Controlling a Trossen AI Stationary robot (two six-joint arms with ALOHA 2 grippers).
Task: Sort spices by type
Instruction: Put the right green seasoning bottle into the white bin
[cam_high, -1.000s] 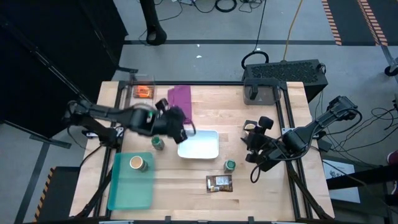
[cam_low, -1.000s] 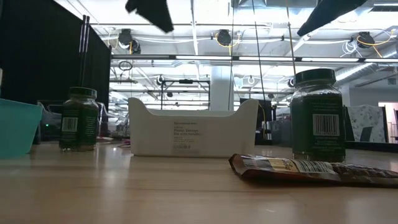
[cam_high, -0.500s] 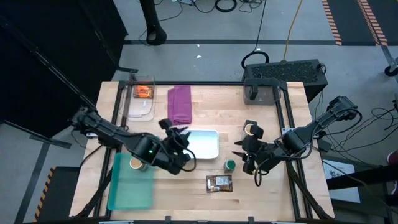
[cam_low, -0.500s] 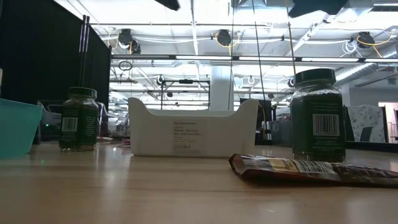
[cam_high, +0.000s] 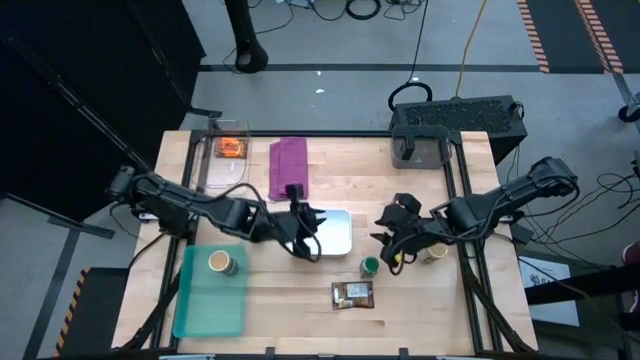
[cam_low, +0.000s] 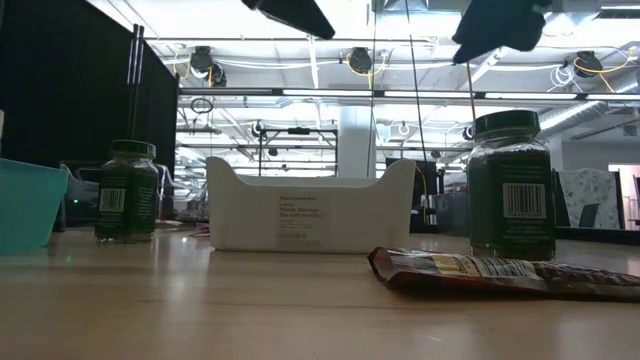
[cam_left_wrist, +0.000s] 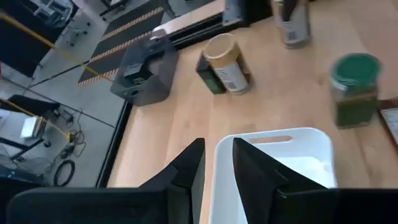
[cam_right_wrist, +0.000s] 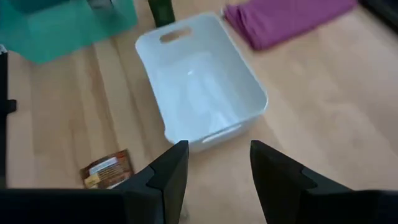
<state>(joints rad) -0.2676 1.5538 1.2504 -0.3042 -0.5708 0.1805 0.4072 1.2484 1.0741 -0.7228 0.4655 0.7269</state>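
The tabletop (cam_high: 420, 310) is pale wood with a smooth, faintly grained finish. The white bin (cam_high: 336, 232) looks like smooth, slightly glossy plastic, and the teal tray (cam_high: 205, 300) like translucent plastic. The purple cloth (cam_high: 289, 166) is soft, matt fabric with folds. The green-lidded jar (cam_low: 511, 185) has clear glossy walls, a ribbed plastic lid and a paper label. The dark brown packet (cam_low: 500, 272) is crinkled, shiny foil-like film. The tan-lidded jar (cam_left_wrist: 225, 64) carries a matt lid.

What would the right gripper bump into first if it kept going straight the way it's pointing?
Probably the white bin: the right gripper points straight at its near wall with bare table between. How low it rides is unclear, so it might pass over the rim.
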